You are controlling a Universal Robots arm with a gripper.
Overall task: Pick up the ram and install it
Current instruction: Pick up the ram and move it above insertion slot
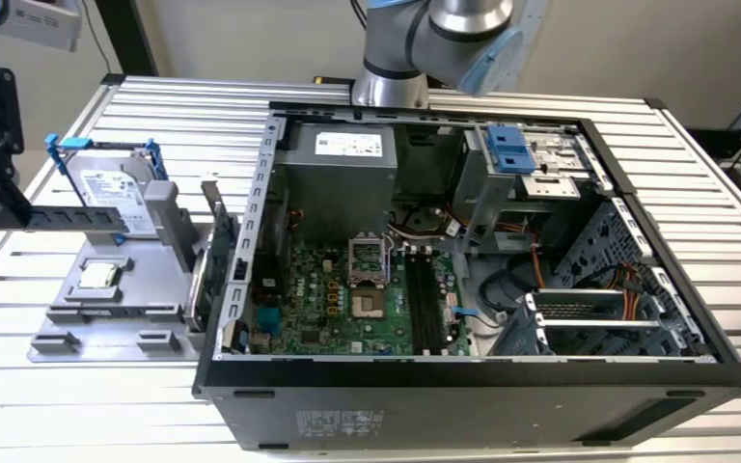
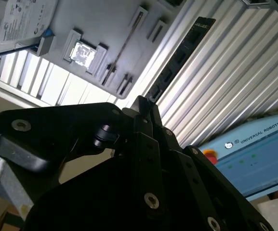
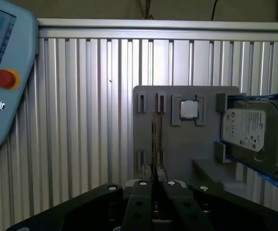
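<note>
Ram (image 2: pixel 179 57) in narrow pincer (image 2: pixel 146 102): broadside in second wrist view, edge-on in first.

Your arm (image 1: pixel 403 58) is built of rounded silver-grey metal tubes, with a pale blue cap (image 1: pixel 497 53) closing one joint housing. In both wrist views your gripper (image 2: pixel 142 103) (image 3: pixel 153 179) is mostly matte black: flat, angular links with rounded corners, stacked side by side and tapering to a narrow tip. Small silver screw heads (image 2: pixel 151 201) dot the links, and a short black round pin (image 2: pixel 101 133) juts from one side.
</note>
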